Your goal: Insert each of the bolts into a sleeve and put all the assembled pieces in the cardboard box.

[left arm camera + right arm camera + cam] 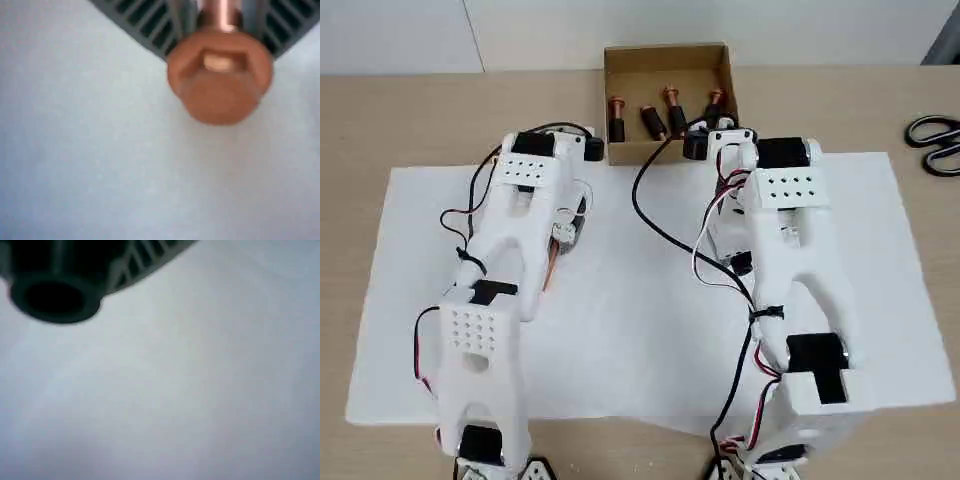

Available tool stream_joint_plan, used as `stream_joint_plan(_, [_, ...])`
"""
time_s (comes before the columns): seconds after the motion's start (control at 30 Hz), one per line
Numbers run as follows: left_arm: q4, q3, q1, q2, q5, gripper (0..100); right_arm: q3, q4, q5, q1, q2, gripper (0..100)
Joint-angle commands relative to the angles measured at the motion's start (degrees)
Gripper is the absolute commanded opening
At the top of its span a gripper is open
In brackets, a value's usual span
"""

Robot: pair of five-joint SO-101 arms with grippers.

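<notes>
Bolt (220,75), copper, sits clamped in the left pincer (220,15); the right pincer (75,262) grips a black sleeve (55,297). Four assembled pieces (653,122) lie in the far cardboard box (612,100).

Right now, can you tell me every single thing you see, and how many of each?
cardboard box: one, brown, on the table beyond the arms' tips
assembled pieces: four, copper bolts in black sleeves, inside the cardboard box
bolt: one, copper, held in the left gripper
sleeve: one, black, held in the right gripper
sheet: one, white, spread on the table under both arms
scissors: one pair, black handles, on the table beyond the sheet, on the robot's right
table: one, light wood
left gripper: one, grey ribbed fingers, shut on the bolt
right gripper: one, grey ribbed fingers, shut on the sleeve
left arm: one, white, over the sheet
right arm: one, white, over the sheet
</notes>
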Motion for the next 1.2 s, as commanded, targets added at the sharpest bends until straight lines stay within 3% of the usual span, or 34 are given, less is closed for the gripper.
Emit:
stream_joint_plan(0.0, [2.2, -6.4, -0.1, -0.9, 0.0, 1, -0.4, 0.0, -0.3, -0.4, -3.6, 2.1])
stream_joint_plan(0.4, [2.2, -6.1, -0.4, -21.5, -0.1, 1, -8.8, 0.2, -0.4, -0.5, -4.9, 1.8])
stream_joint_plan(0.77, [2.1, 7.6, -0.1, -40.4, -0.1, 1, -8.3, 0.2, -0.4, -6.6, -24.7, 1.7])
stream_joint_plan(1.17, [2.0, 18.4, -0.3, -57.1, -0.1, 1, 7.0, -3.8, -0.1, -8.1, -43.4, 1.7])
